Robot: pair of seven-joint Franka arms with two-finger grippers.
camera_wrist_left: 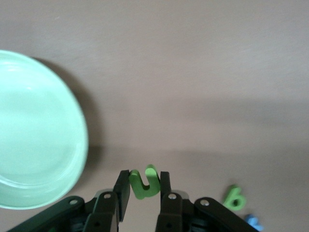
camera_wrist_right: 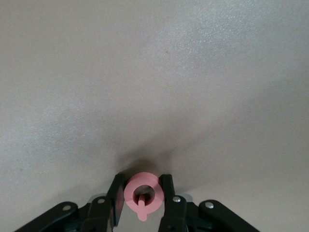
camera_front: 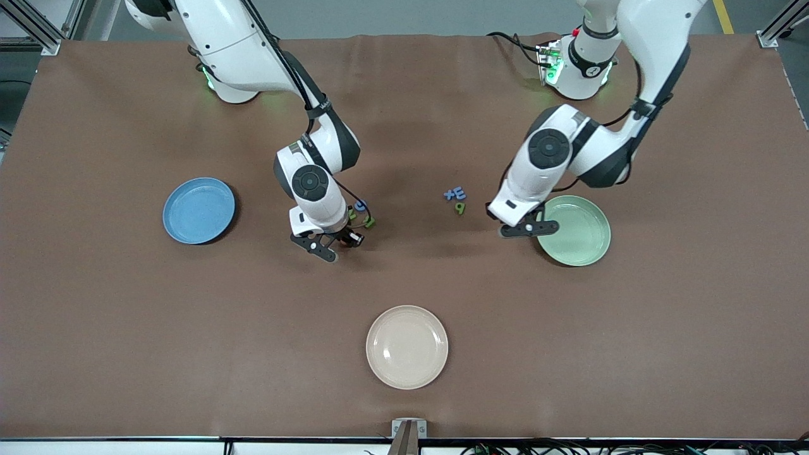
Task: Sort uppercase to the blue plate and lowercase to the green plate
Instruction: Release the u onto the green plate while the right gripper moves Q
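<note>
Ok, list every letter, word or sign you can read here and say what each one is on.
"Q": pink foam letter between the right gripper fingers.
"u" or "n": green foam letter in the left gripper.
"x" and "E": blue foam letters on the table.
"6" or "9": green foam number on the table.
Other letters: too small to read. No printed words or labels.

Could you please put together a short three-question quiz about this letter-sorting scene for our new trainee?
1. True or false: the left gripper holds a green u-shaped letter beside the green plate.
2. Which letter sits between the fingers of the right gripper? A) blue x B) pink Q C) green B
3. Fill in: both the blue plate and the cream plate hold ___ letters.

Key: 1 true; 2 B; 3 no.
</note>
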